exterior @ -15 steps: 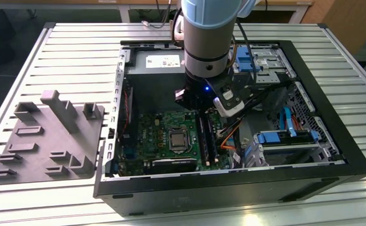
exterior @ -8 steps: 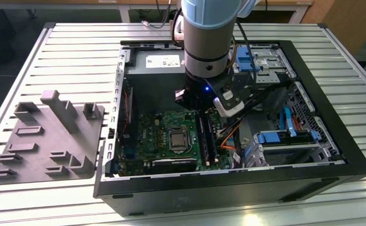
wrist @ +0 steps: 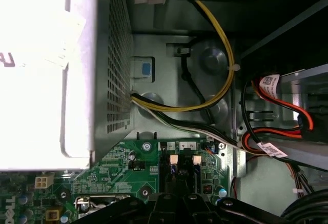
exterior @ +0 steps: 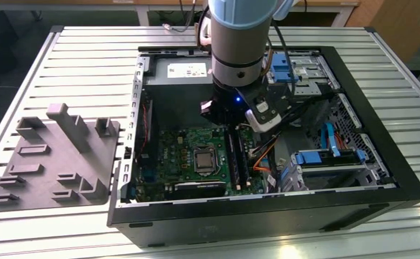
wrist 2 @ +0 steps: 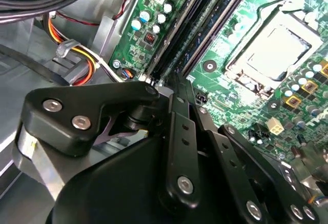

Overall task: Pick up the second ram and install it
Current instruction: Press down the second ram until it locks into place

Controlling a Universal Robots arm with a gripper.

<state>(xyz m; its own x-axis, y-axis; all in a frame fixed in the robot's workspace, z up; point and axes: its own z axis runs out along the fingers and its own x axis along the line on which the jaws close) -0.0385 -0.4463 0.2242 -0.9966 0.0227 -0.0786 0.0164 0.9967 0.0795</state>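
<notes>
In the exterior view, an open computer case (exterior: 354, 102) lies on its side on a slatted metal bench (exterior: 87, 59). The arm (exterior: 240, 38) reaches down into the case, its gripper (exterior: 228, 125) low over the green motherboard (exterior: 174, 148), just above the long black memory slots (exterior: 237, 159). On the exterior view's left, a grey plastic tray (exterior: 52, 162) with upright blocks rests beside the case.

second ram (exterior: 237, 157) | long thin dark stick | stands on edge along the black slots | right under my hand, at its 6 o'clock
</notes>
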